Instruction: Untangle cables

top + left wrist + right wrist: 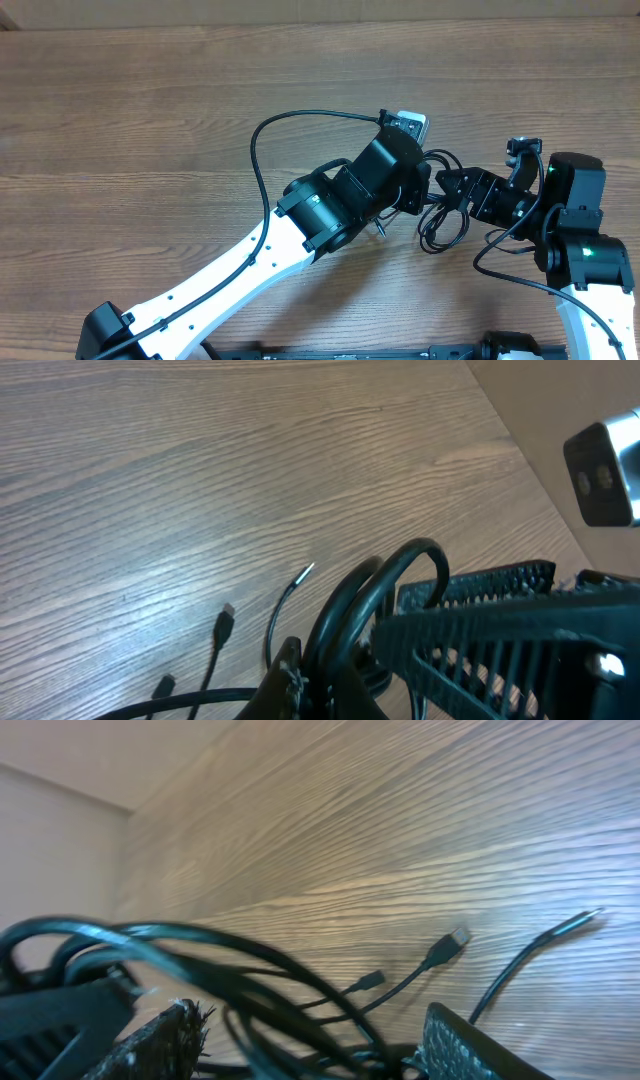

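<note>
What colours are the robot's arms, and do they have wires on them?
Both arms have white links and chunky black round joints. The left arm has little dark holes along its white link and a thick black wire looping beside it. The right arm carries a small green light. The right end effector has black, bumpy finger pads.

Black cables [438, 215] held above wooden table [150, 110]

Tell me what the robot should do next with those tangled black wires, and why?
Probably close the right gripper on the cables. Its jaws stand open with several strands running between them, and the left gripper looks shut on the same bundle. With both grippers holding, the arms could likely start pulling the loops apart.
</note>
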Tool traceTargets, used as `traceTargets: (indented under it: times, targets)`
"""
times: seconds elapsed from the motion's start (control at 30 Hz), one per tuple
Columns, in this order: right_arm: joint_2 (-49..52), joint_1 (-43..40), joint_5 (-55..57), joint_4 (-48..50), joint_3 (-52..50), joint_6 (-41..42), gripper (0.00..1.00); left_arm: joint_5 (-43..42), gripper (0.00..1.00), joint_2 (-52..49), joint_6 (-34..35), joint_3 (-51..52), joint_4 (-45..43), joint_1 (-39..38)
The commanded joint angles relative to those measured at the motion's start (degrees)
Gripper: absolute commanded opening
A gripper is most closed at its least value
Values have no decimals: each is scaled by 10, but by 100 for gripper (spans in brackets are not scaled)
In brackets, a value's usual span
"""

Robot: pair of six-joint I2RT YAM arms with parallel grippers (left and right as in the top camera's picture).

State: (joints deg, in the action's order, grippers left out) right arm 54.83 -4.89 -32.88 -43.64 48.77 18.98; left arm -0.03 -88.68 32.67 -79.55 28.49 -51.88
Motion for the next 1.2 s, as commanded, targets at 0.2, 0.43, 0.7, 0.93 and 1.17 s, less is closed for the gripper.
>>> traceTargets:
  times: [0.2, 0.43, 0.7, 0.93, 1.17]
  targets:
    - [-6, -4, 33, -2, 4, -15, 68, -47, 4, 6, -10, -9, -23, -3]
    - [-7, -4, 33, -3, 4, -15, 26, -60, 4, 6, -10, -9, -33, -3]
    - [-7, -4, 33, -3, 4, -14, 4, -57, 4, 6, -10, -9, -32, -3]
    - [-7, -4, 13, 0, 4, -14, 4, -60, 4, 6, -29, -9, -28, -3]
    - [-7, -4, -60, 32, 4, -10, 4, -126, 4, 6, -198, -9, -12, -3]
